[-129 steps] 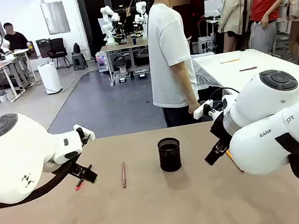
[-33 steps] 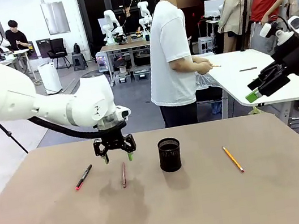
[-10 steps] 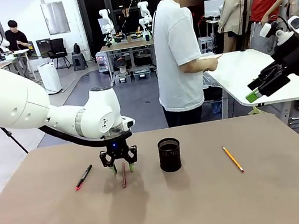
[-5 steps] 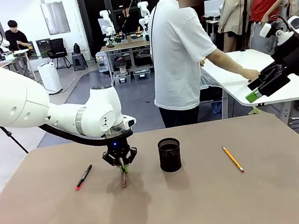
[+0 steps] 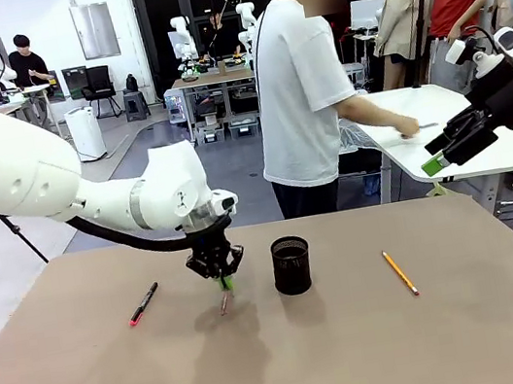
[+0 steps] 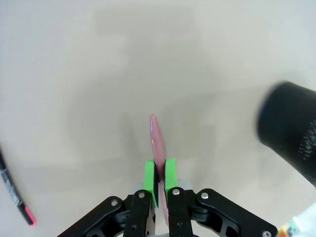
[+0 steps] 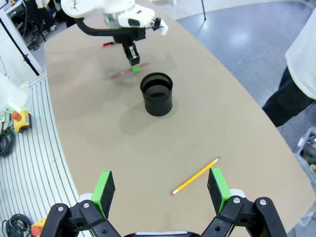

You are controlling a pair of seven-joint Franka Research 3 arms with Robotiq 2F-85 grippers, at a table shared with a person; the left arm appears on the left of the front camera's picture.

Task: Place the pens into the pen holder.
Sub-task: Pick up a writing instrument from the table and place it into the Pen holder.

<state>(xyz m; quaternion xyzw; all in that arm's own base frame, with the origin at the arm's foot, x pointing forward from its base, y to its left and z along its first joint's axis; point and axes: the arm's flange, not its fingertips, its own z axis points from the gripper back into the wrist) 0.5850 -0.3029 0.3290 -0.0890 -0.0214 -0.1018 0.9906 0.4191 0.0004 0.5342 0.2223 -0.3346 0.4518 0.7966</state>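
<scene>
Brown tabletop is stretching toward a person in a white shirt who is reaching over a neighbouring white table, taking no part here. Well to the left of the left gripper, the black pen with the red end is lying flat, waiting its turn. The left gripper is pointing down with its green pads closed on the reddish-brown pen. It is pinching the pen around its middle, so the pen is about level, close to the table; whether a tip is touching, I cannot tell. Gripping around the middle is probably meant to let a free tip enter first. Just to the right of that hand, the pen holder is standing upright, mouth open, an easy short carry. Farther right, the orange-yellow pencil is lying flat. The right gripper is hanging high above the table's right side, jaws spread wide and empty, keeping clear.
</scene>
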